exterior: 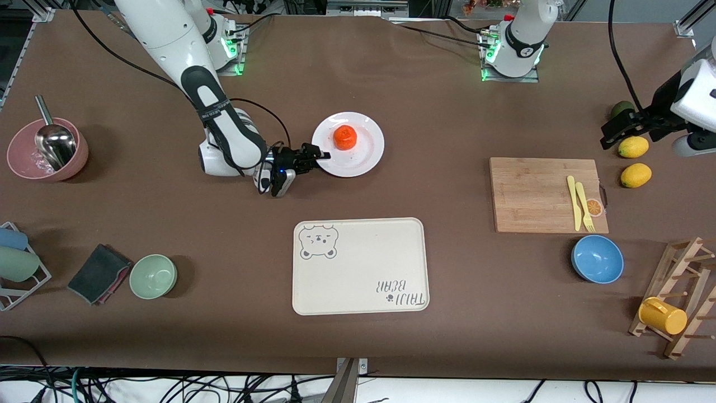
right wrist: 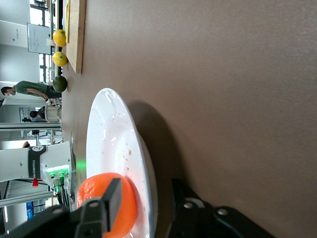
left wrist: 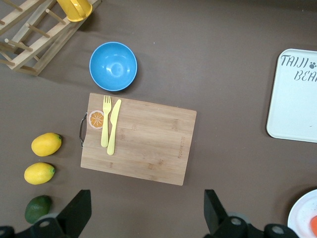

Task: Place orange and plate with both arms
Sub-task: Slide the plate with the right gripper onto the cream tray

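The orange (exterior: 345,137) sits on the white plate (exterior: 363,151), which lies flat on the table's middle, between the arm bases and the cream tray. My right gripper (exterior: 320,157) is low at the plate's rim on the side toward the right arm's end. In the right wrist view its open fingers (right wrist: 147,184) straddle the rim of the plate (right wrist: 114,139), one above beside the orange (right wrist: 89,191), one below, with a gap to the rim. My left gripper (exterior: 618,131) is open and empty in the air over the lemons; its wrist view (left wrist: 146,218) shows bare table between the fingers.
A cream bear tray (exterior: 358,266) lies nearer the camera than the plate. A cutting board (exterior: 531,193) with yellow cutlery, a blue bowl (exterior: 597,258), two lemons (exterior: 636,175), an avocado (exterior: 622,107) and a wooden rack with a yellow mug (exterior: 663,316) are at the left arm's end. A pink bowl (exterior: 47,150) and green bowl (exterior: 153,276) are at the right arm's end.
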You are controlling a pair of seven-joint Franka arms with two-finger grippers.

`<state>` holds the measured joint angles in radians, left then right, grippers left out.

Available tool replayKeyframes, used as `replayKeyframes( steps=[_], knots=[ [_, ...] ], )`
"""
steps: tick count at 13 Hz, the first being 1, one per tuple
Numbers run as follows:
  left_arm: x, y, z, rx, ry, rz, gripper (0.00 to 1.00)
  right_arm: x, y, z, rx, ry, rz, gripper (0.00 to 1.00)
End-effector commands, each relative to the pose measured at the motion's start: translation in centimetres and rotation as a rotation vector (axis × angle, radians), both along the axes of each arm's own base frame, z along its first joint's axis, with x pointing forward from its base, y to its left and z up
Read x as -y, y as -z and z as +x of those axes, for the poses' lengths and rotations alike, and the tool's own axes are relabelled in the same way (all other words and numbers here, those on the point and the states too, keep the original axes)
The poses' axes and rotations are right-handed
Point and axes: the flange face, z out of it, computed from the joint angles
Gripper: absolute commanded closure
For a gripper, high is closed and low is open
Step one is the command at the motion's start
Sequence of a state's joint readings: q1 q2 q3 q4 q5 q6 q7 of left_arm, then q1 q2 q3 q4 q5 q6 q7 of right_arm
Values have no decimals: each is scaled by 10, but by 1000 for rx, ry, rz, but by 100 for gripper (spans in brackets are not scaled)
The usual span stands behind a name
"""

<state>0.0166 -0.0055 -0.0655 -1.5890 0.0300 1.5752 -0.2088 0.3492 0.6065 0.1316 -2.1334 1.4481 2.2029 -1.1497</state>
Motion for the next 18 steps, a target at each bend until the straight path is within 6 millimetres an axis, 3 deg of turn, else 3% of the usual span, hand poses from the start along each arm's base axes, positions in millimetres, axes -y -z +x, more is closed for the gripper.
replayKeyframes(
  steps=[1, 6, 10, 15, 18],
  knots=[
    [-7, -3, 3, 17, 124, -15, 0, -2, 15, -8, -10, 0, 3, 87],
    [-13, -4, 4, 19, 137, -17, 0, -1, 16, -8, -11, 0, 4, 98],
    [-17, -4, 6, 33, 133, -16, 0, -3, 3, 9, 16, 15, 18, 100],
    [-25, -3, 5, 29, 119, -14, 0, -18, -47, 77, 8, 129, 41, 100],
    [-26, -3, 5, 27, 117, -16, 0, -16, -64, 129, 26, 187, 38, 100]
  ],
)
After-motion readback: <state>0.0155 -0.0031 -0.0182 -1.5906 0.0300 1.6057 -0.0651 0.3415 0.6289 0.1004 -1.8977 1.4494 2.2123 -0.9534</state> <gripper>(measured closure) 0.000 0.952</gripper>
